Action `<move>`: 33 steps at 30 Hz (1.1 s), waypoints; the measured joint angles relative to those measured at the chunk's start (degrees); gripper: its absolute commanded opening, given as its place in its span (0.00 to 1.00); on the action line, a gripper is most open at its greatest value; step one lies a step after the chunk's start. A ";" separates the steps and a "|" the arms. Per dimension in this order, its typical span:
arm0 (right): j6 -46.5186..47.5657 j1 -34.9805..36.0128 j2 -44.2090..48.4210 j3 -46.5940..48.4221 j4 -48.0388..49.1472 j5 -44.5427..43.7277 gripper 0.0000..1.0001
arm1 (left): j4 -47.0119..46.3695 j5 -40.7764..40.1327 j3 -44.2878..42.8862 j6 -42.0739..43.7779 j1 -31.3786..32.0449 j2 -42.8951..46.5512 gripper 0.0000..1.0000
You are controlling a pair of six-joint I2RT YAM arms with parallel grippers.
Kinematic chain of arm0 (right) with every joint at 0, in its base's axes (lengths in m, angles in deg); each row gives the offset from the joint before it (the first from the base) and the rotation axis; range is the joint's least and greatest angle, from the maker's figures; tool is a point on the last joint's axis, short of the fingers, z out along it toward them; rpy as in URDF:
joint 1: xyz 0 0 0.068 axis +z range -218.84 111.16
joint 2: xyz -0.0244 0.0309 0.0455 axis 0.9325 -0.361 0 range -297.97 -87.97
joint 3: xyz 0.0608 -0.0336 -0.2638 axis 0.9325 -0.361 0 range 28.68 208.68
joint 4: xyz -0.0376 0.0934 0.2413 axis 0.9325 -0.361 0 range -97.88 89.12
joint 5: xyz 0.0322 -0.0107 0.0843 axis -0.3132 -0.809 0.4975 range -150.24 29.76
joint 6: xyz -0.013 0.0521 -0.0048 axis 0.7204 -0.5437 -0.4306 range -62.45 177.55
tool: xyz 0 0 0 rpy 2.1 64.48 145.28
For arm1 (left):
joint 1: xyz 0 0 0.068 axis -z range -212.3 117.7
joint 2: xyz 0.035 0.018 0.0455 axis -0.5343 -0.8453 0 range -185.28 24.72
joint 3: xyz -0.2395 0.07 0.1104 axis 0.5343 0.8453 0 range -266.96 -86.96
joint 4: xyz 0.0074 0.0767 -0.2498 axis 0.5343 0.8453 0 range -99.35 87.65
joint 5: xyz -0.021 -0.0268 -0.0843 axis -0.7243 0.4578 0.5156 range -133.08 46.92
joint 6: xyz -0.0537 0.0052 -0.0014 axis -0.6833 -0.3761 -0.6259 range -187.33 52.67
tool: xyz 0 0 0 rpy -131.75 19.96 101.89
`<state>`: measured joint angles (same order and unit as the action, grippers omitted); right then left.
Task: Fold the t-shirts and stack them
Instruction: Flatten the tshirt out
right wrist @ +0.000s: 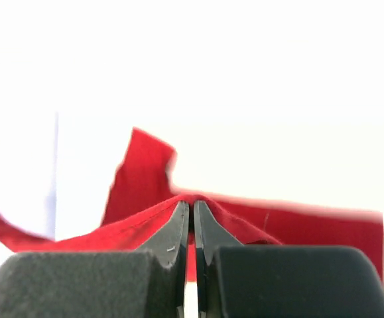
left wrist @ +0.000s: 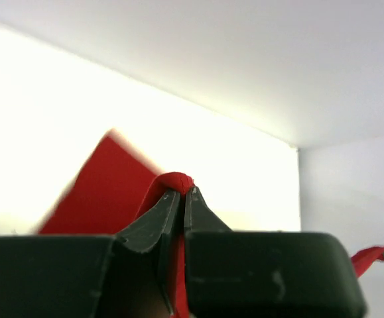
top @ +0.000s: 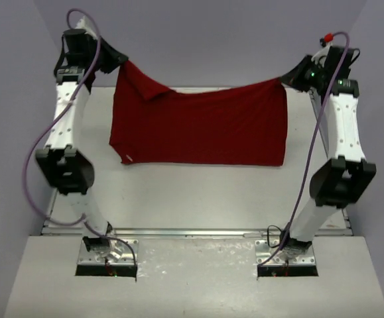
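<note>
Left pincer [top: 117, 61] is clenched on one upper corner of the dark red t-shirt [top: 198, 126], and right pincer [top: 286, 79] is clenched on the opposite upper corner. Both wrist views show red cloth pinched between shut tips. The shirt spans between the two pincers: its top edge runs from one to the other with a slight sag, and the body drapes down and nearward from them over the table [top: 178, 192]. Can't tell if the low hem touches the surface. A loose flap, maybe a sleeve, folds over just beside the left pincer, and a small white tag shows at the low corner below that pincer. Probably held wide apart like this to spread the cloth flat and pull out wrinkles before laying it down to fold, so this looks like an early step with no fold made yet. A purple cable [top: 36, 149] loops along each arm, outward of the pincers. The wall [top: 211, 40] sits close behind both pincers, so there is likely little room to pull further back. Nothing seen between the pincers but the shirt, and no second shirt is in view to stack on.
</note>
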<state>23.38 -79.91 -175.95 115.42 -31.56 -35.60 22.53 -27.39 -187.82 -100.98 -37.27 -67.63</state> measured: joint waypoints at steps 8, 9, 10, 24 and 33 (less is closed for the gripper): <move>-1.01 -2.73 -31.50 36.74 4.00 10.27 0.01 | -8.83 11.32 -27.96 -3.21 -3.65 -26.60 0.00; -1.22 -3.48 -25.33 27.17 6.43 10.36 0.01 | -10.16 10.97 -26.86 -1.84 -3.61 -23.78 0.00; -1.68 -4.33 -20.44 21.88 5.38 11.10 0.01 | -11.02 10.45 -24.92 -0.57 -3.19 -19.74 0.00; 0.04 -7.58 14.53 24.96 8.15 16.35 0.01 | -19.15 12.76 -17.66 6.19 -2.99 28.68 0.00; 4.24 -7.61 24.83 21.29 -4.55 11.23 0.01 | -0.52 8.15 -19.76 10.38 -2.97 37.13 0.00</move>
<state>27.62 -87.51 -151.12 136.71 -36.11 -24.36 22.01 -19.24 -207.58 -90.60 -40.24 -30.50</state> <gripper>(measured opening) 0.014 0.020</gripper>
